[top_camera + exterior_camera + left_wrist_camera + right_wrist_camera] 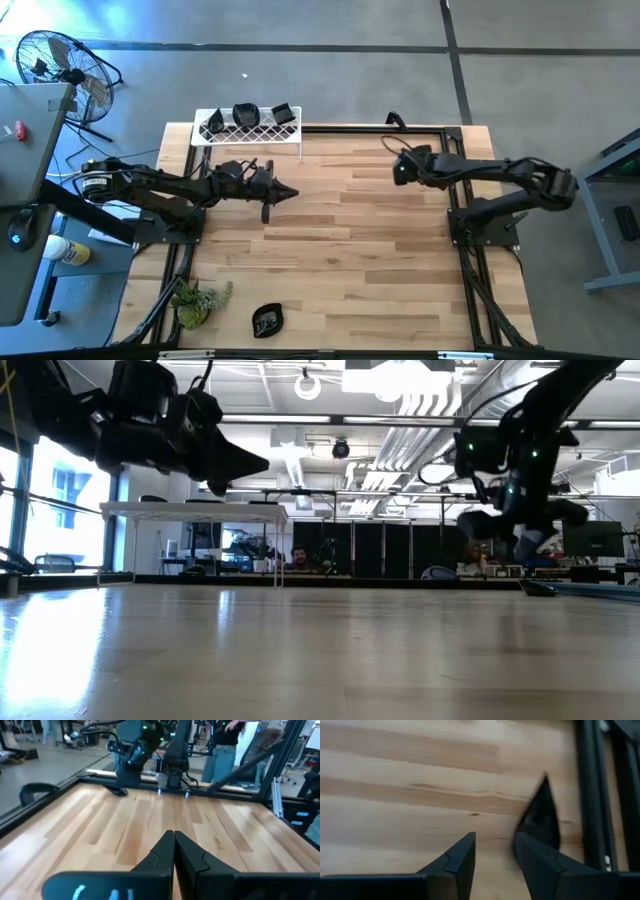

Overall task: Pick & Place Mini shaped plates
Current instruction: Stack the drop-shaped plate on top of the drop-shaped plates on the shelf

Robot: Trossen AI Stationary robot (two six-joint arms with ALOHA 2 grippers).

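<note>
Three black mini shaped plates (pixel 245 114) sit on a white wire rack (pixel 250 136) at the table's far left. Another black plate (pixel 267 320) lies flat near the front edge. A dark, blurred teardrop plate (pixel 540 817) lies on the wood beside the black frame rail, just beyond my right gripper (pixel 495 840). That gripper is open, empty and raised above the table at the far right (pixel 399 170). My left gripper (pixel 290 193) is shut on nothing and points level toward the table's right, in front of the rack (pixel 174 836).
A small green plant (pixel 200 300) lies at the near left corner. A black frame (pixel 380 128) borders the table. Bare wood (pixel 350 240) stretches across the middle. A fan (pixel 60 65) stands on the floor at far left, and a person (pixel 225 745) stands beyond the table.
</note>
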